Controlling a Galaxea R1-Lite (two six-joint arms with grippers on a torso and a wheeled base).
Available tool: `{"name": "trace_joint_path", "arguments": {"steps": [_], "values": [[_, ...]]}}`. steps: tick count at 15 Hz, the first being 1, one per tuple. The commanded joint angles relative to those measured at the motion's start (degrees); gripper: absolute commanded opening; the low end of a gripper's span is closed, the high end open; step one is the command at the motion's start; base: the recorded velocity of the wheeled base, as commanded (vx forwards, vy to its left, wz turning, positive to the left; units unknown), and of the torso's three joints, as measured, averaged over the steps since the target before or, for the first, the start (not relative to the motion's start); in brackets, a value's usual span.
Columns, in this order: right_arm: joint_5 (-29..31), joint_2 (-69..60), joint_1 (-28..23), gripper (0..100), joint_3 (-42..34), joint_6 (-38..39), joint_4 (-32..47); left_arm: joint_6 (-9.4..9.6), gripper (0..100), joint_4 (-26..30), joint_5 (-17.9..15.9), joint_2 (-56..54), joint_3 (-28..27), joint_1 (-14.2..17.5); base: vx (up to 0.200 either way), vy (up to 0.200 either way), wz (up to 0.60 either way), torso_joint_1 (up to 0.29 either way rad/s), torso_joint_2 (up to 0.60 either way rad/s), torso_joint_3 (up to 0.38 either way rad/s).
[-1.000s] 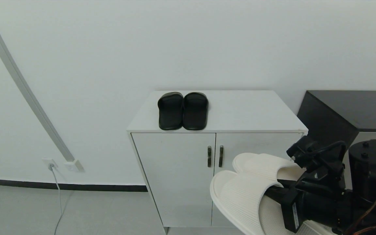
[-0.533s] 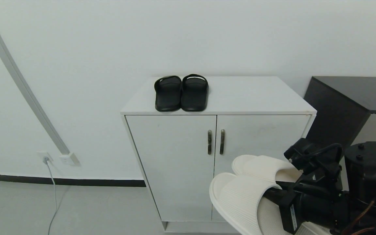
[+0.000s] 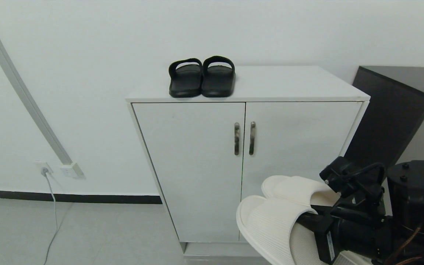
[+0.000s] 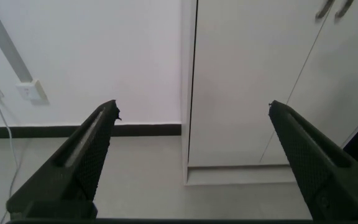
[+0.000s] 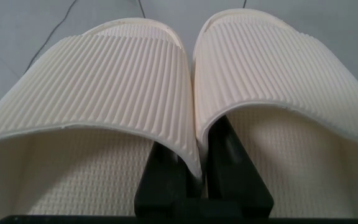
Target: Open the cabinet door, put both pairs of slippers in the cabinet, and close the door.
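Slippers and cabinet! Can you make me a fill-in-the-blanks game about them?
1. The black slippers sit on ____ of the cabinet.
2. Its two doors are both ____.
3. The right pincer is shut on ____ white slippers.
4. The left pincer holds nothing and is wide ____.

Missing words: top; closed; two; open.
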State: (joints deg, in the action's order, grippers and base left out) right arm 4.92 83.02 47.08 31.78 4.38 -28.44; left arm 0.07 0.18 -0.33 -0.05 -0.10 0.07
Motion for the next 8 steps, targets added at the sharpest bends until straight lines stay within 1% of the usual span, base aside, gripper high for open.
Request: {"name": "trace_joint_path", "arguments": {"steps": [1,4,8], "values": [[0.0,0.1,0.0,0,-0.1,0.0,0.0,0.01,100,0.0,0.0,0.0,0.0,0.0,0.000,0.000,0.00,-0.124,0.46,0.339],[0.0,0.1,0.0,0,-0.1,0.0,0.0,0.01,100,0.1,0.0,0.0,0.0,0.0,0.000,0.000,0.00,-0.113,0.46,0.347],[0.0,0.0,0.0,0,-0.4,-0.1,0.0,0.01,100,0.1,0.0,0.0,0.0,0.0,0.000,0.000,0.00,-0.053,0.45,0.381]]}}
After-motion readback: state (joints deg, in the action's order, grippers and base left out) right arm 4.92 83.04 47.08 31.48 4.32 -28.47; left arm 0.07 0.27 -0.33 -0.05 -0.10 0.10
